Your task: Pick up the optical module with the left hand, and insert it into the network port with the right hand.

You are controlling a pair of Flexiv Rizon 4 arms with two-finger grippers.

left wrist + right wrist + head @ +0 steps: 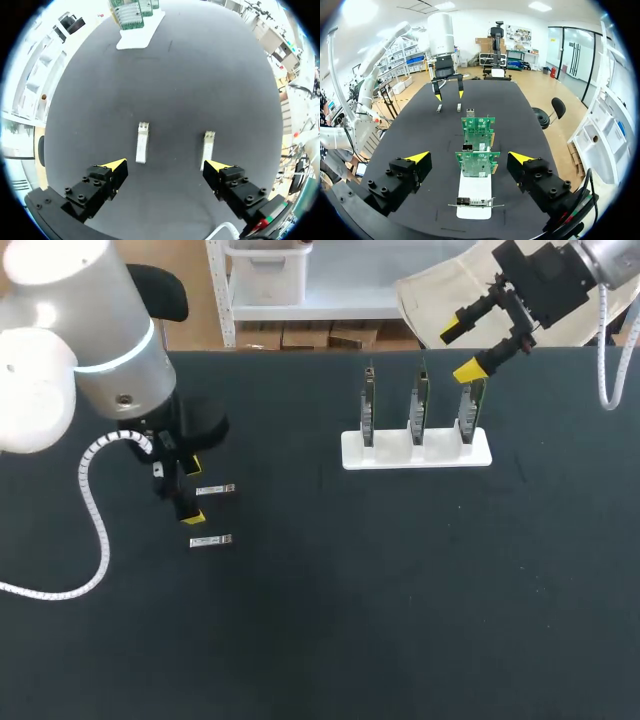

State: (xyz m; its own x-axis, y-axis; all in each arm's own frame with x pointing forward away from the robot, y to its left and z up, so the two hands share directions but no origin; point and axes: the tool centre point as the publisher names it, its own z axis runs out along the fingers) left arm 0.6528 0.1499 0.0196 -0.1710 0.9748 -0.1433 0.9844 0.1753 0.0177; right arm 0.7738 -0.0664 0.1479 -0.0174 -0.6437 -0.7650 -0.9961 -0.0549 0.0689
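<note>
Two small silver optical modules (215, 489) (211, 540) lie flat on the black table at the left. My left gripper (193, 491) hangs open just over them. In the left wrist view one module (142, 142) lies just ahead of the gap between the fingers, and the other (207, 147) sits right in front of one yellow tip. My left gripper (166, 167) holds nothing. Three green port boards (418, 405) stand upright in a white stand (416, 450). My right gripper (462, 350) is open above the rightmost board; my right gripper (470, 158) straddles the row of boards (477, 162) from above, empty.
The white stand (474, 192) stands at the table's back right. Black tabletop (400, 590) stretches between the modules and the stand and across the front. My left arm's white cable (95, 530) loops over the table's left side.
</note>
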